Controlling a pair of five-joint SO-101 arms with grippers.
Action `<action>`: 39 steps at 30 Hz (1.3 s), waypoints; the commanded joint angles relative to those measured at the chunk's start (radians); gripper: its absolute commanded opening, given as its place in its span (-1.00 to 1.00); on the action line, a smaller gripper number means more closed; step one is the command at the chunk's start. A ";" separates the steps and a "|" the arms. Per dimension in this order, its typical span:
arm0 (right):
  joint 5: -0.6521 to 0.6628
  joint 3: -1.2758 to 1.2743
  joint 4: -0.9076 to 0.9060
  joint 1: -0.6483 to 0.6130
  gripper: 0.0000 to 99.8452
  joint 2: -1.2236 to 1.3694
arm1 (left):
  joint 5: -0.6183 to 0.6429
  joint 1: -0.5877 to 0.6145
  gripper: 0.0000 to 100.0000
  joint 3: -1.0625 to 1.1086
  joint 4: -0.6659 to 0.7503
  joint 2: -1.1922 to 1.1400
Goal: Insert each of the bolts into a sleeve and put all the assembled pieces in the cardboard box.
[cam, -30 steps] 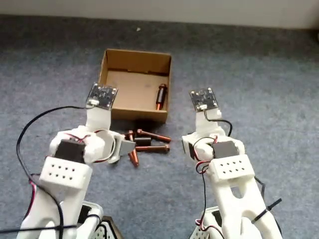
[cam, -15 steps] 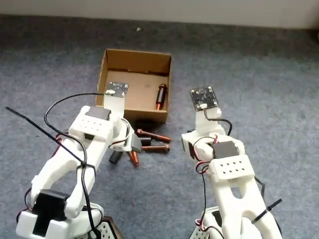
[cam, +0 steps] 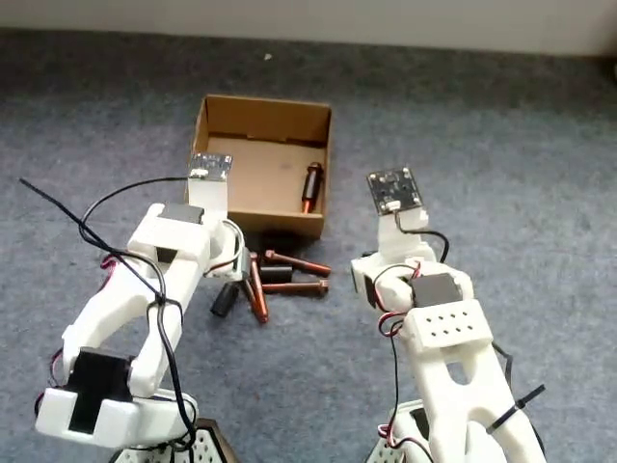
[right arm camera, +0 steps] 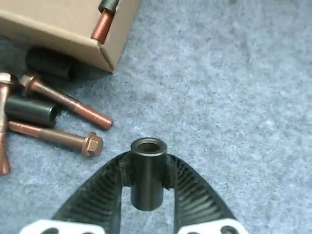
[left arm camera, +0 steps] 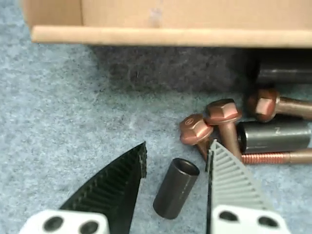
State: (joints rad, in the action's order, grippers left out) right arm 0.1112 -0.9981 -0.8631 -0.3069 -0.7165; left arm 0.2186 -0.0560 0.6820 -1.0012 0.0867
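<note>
My left gripper [left arm camera: 178, 146] is low over the grey carpeted desk [left arm camera: 73, 107], fingers apart, with a loose sleeve [left arm camera: 176, 187] lying on its side between them; can't tell if either finger touches it. Just beside that are four copper bolts [left arm camera: 222, 114] in a heap, three heads close together, with a second sleeve [left arm camera: 273, 137] lying among them. A third sleeve [left arm camera: 285, 73] sits in shadow against the outer wall of the cardboard box [left arm camera: 146, 35]. My right gripper [right arm camera: 148, 163] is off to the side of the heap, fingers clamped on a held sleeve [right arm camera: 147, 178], its open bore facing the wrist camera. In the high view the box has one assembled piece [cam: 311, 186] inside, a bolt through a sleeve, lying near the wall on the right arm's side. The heap lies on the desk just in front of the box, between my two arms
</note>
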 commanded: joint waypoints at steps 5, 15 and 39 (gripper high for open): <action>0.000 0.005 0.015 0.010 -0.99 -0.033 | 0.006 -0.077 -0.59 -0.065 0.051 -0.058; 0.002 0.005 0.013 0.008 -0.99 -0.033 | 0.003 -0.090 -0.60 -0.073 0.048 -0.099; 0.002 0.004 0.012 0.008 -0.99 -0.033 | -0.253 -0.036 -0.60 -0.174 -0.003 -0.127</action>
State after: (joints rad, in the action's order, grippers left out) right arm 0.1112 -0.9981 -0.8631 -0.3069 -0.7165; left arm 0.0637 -0.1036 0.5608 -0.9966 -0.0453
